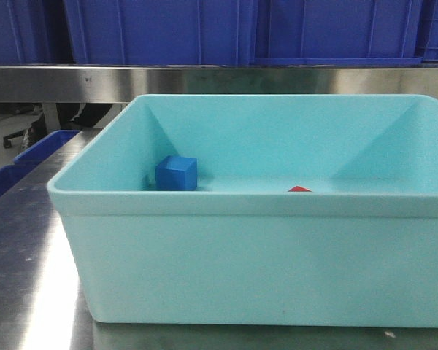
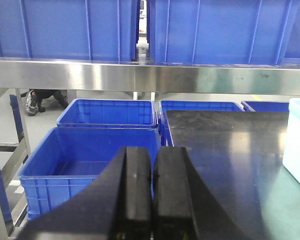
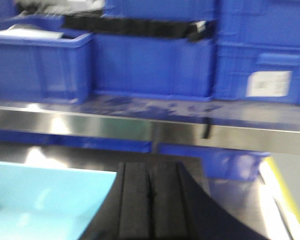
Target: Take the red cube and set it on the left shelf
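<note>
The red cube (image 1: 299, 189) lies on the floor of the pale turquoise tub (image 1: 263, 255), right of centre. In the front view the tub's near wall hides all but a small red tip. A blue cube (image 1: 177, 173) sits well apart from it, to the left and further back, near the tub's sloping left wall. The tub stands on a steel surface (image 1: 29, 240). Behind it runs the steel edge of a shelf (image 1: 204, 80) loaded with dark blue crates (image 1: 160, 29).

The left wrist view shows what the front view barely catches: two open blue bins (image 2: 85, 165) on the floor beside the surface, one behind the other, with only a corner of the tub at the right edge of the picture. The left gripper (image 2: 152, 200) fills the bottom of that view, its jaws pressed together with nothing between them.

The right wrist view is blurred. It shows the right gripper (image 3: 150, 200) with its jaws together and empty, beside the tub's rim. Neither wrist view shows either cube.
</note>
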Controlling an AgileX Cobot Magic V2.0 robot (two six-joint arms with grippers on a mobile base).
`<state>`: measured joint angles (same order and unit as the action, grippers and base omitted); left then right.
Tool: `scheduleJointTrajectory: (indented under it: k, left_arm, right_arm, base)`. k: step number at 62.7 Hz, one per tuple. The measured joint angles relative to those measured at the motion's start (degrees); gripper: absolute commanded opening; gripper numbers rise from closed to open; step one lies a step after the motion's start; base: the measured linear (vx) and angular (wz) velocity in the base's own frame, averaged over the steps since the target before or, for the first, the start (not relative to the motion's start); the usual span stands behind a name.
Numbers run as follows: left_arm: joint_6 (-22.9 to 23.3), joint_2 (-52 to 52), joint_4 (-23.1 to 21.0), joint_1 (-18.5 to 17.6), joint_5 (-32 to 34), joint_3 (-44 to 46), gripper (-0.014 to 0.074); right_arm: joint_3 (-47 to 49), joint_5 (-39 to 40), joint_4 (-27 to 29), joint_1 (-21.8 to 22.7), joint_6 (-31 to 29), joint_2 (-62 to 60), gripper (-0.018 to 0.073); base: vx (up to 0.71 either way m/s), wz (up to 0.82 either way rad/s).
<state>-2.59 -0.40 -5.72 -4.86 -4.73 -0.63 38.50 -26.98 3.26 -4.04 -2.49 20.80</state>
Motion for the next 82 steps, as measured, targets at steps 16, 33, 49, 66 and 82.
scheduleJointTrajectory:
  k: [16,33,49,66,82]
  left_arm:
    - [0.0,0.0,0.0,0.0,0.0,0.0,0.0101]
    - [0.0,0.0,0.0,0.0,0.0,0.0,0.0102]
    - [0.0,0.0,0.0,0.0,0.0,0.0,0.0102]
    - [0.0,0.0,0.0,0.0,0.0,0.0,0.0101]
    - [0.0,0.0,0.0,0.0,0.0,0.0,0.0102]
  right_arm:
    - [19.1,-13.5,3.0,-15.6,0.0,21.6,0.0054]
    - [29.1,-25.8,3.1,-26.4,-0.8,45.3,0.0157]
    - [30.2,-29.1,3.0,-27.0,-6.1,57.3,0.0419]
    - [30.4,-29.5,3.1,-27.0,-11.6,61.0,0.0522]
    - [30.6,-28.6,3.1,-27.0,-13.4,65.3,0.0552]
  base:
    - [0.0,0.0]
    - [0.0,0.0]
    - [0.0,0.0]
    - [0.0,0.0]
    - [0.0,0.0]
